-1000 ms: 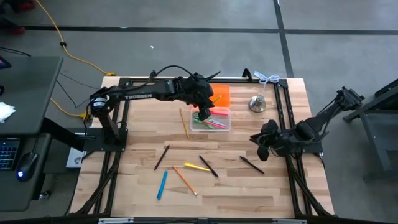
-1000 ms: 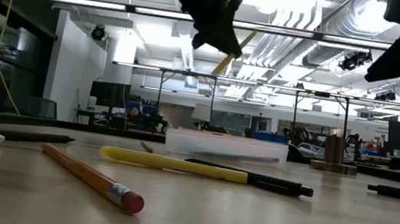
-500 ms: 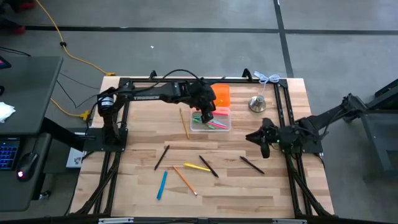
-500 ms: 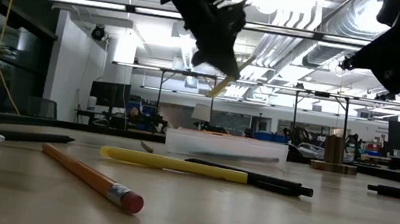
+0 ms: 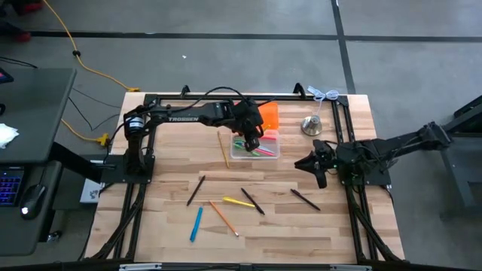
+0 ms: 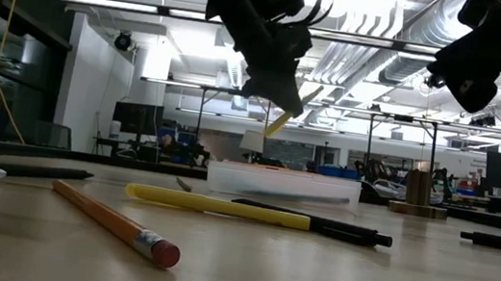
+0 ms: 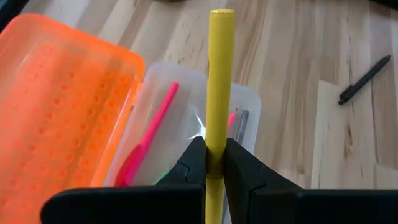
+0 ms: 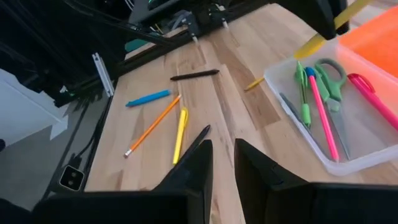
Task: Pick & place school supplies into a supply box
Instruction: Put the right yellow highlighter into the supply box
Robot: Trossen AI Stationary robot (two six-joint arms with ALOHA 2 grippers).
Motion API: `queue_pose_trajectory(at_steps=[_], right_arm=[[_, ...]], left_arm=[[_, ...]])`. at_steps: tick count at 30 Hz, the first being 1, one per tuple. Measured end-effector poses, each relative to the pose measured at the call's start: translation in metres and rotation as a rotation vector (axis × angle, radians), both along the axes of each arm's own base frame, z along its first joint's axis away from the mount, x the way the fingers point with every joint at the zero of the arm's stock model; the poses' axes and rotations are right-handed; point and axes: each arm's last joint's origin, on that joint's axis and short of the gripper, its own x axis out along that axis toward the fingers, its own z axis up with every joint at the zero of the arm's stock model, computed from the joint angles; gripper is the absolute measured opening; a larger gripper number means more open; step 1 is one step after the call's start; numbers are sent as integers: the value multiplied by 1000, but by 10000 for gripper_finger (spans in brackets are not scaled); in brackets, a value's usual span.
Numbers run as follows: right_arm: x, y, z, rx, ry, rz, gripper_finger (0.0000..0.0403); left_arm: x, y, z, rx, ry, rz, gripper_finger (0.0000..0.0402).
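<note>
My left gripper (image 5: 251,138) hangs over the clear plastic supply box (image 5: 256,147), shut on a yellow pen (image 7: 221,74). In the low view the pen (image 6: 282,120) slants above the box (image 6: 284,184). Pink and green pens and the green-handled scissors (image 8: 326,71) lie inside the box. The orange lid (image 5: 269,114) lies against the box's far side. Several pens and pencils lie loose on the near part of the table, among them a blue pen (image 5: 196,223) and an orange pencil (image 5: 224,217). My right gripper (image 5: 307,165) hovers nearly shut to the right of the box, holding nothing. My left gripper pinches the yellow pen's shaft (image 7: 216,146) between its two fingers, which come from above. A long stretch of the pen sticks out ahead of the fingertips, along the fingers. The pen is lifted clear and tilted, its lower end (image 6: 271,129) above the box.
A silver bell-shaped object (image 5: 312,125) stands right of the lid. A wooden pencil (image 5: 223,149) lies left of the box. Black pens (image 5: 305,199) (image 5: 196,190) and a yellow pen (image 5: 239,202) lie nearer the near edge. A black frame runs around the table.
My left gripper has come down toward the box and shifted slightly toward the near edge, and the yellow pen's lower end now hangs closer to the box. My right gripper has moved a little toward the table's left.
</note>
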Motion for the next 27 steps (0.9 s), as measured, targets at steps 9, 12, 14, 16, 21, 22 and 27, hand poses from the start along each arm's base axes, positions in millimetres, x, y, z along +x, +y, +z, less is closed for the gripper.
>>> queue_pose_trajectory(at_steps=[9,12,14,16,21,22,27], right_arm=[[2,-10,1,-16,-13,-1,43],[3,-12,1,-13,-12,4,43],[3,-14,1,-11,-12,0,43],[3,-14,1,-10,-12,-3,43],[3,-16,1,-9,-12,-15,43],[3,-17,1,-10,-12,-18,43],[3,-18,2,-9,-15,-28,43]], left_arm=[[5,1,-16,-5,44,-31,56],[7,2,-26,-1,67,-47,56],[8,1,-30,0,88,-56,56],[8,2,-34,2,106,-64,56],[7,2,-35,47,125,-89,56],[7,2,-35,52,132,-98,56],[5,1,-36,73,151,-129,56]])
